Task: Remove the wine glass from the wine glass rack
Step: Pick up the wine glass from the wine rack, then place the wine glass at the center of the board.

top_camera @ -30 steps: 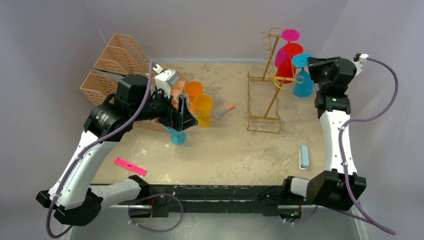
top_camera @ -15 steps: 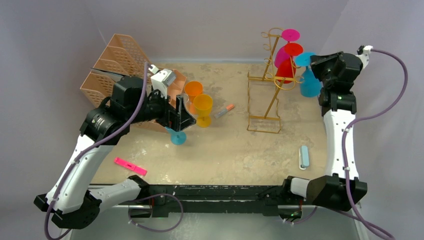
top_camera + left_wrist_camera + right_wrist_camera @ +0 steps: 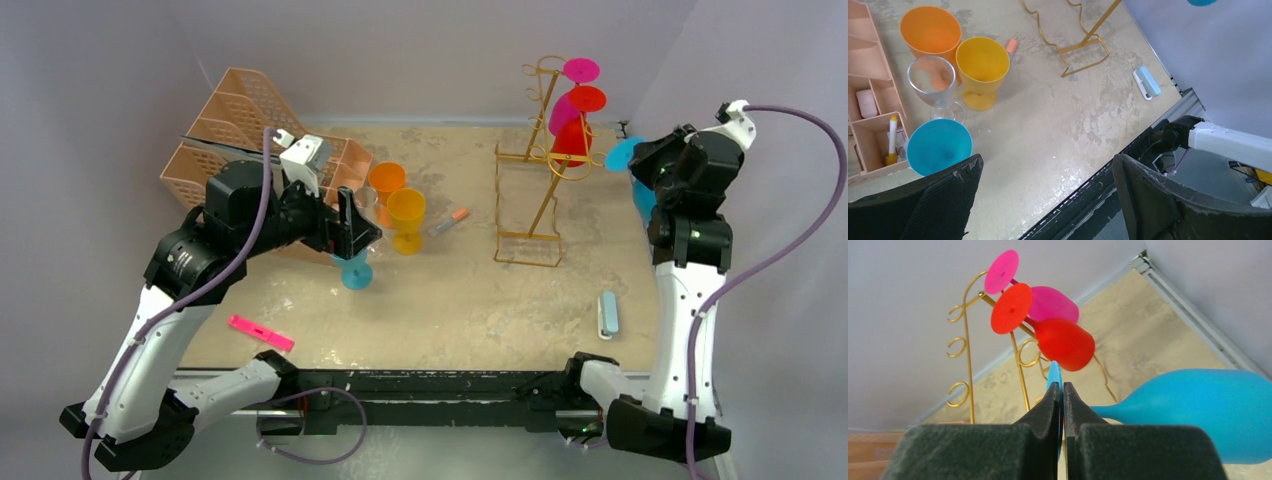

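**Blue wine glass [image 3: 1198, 410] off the wine glass rack [image 3: 968, 360], foot pinched by right gripper [image 3: 1062, 390]**

Right arm [image 3: 690, 250] has swung out toward the right wall over the last second and carried the blue glass with it. A second ago the glass hung at the rack's right-hand hook. Now it sits just clear of the gold wire, to the right of it, with little or no visible gap between them.

Left arm [image 3: 180, 290] has pulled back a little toward its own side. It plays no part in the lift.

The rack stands upright where it was. The pink glass [image 3: 1050, 304] and red glass [image 3: 1064, 344] hang on it as before.

The blue glass lies tilted, almost sideways, with its bowl to the right in the right wrist view and its stem running back to the pads.

The right gripper's jaws are squeezed together on the thin blue foot disc, edge-on between the pads. The hold has stayed the same through the move.

Left gripper [image 3: 1045, 165] has its jaws spread wide and holds nothing. It hovers over the teal glass [image 3: 939, 146] that stands on the table.

Judgement: the removal itself looks done. What seems left is setting the glass down. The hold on a thin disc looks slim, so the glass could pivot or slip if swung fast.
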